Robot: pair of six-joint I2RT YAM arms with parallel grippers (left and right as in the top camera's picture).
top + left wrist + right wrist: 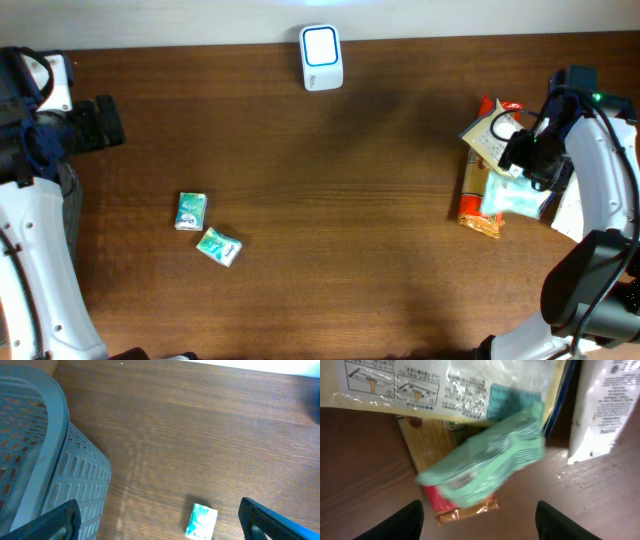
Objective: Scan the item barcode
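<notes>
right wrist view: the right pincer [480,517] is spread over a pile of snack bags [474,205] and is letting go of the mint-green packet. the soft mint-green plastic packet [485,455] looks blurry. it is over that pile at the right side of the brown wooden table [350,200], well apart from the white box scanner [321,58]. the left pincer [157,517] is spread and empty.

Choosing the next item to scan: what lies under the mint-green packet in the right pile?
An orange-red pack pokes out from under the mint-green packet. Most of that pack is covered, so any barcode on it cannot be seen.
</notes>
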